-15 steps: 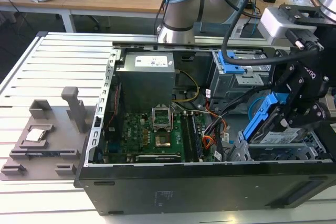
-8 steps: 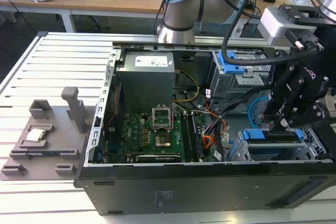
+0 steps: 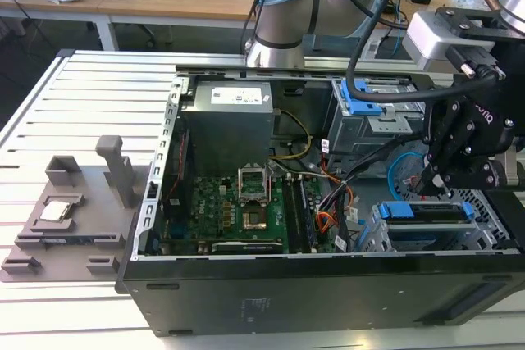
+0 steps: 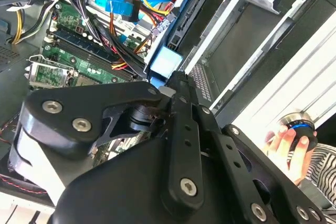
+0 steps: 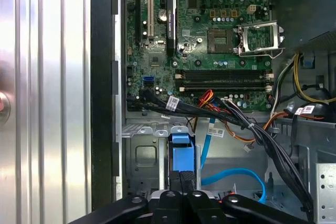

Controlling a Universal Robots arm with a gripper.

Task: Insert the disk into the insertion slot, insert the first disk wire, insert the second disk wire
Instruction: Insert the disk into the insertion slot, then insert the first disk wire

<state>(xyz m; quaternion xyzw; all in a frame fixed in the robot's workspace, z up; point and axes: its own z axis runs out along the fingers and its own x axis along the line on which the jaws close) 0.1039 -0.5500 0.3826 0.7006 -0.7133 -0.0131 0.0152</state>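
In the exterior view the disk [image 3: 428, 212], dark with bright blue frame ends, sits edge-up inside the insertion slot [image 3: 495, 217], a silver perforated cage at the case's front right. My gripper [image 3: 433, 179] hangs just above the disk's far edge. Both wrist views show my gripper [image 4: 170, 85] [image 5: 184, 178] shut, its black fingertips pressed together right at the blue frame tab [image 4: 165, 62] [image 5: 180, 148]. Whether the tab is pinched I cannot tell. A loose blue wire [image 5: 233, 174] [image 3: 402, 165] curls beside the cage, and bundled black, red and orange wires [image 5: 210, 109] run past it.
The green motherboard [image 3: 238, 202] and grey power supply [image 3: 225, 120] occupy the case's left half. A taller grey cage with a blue latch [image 3: 369, 112] stands behind my gripper. A grey fixture [image 3: 74, 211] lies on the slatted table. A person's hand [image 4: 291, 140] rests on a round knob.
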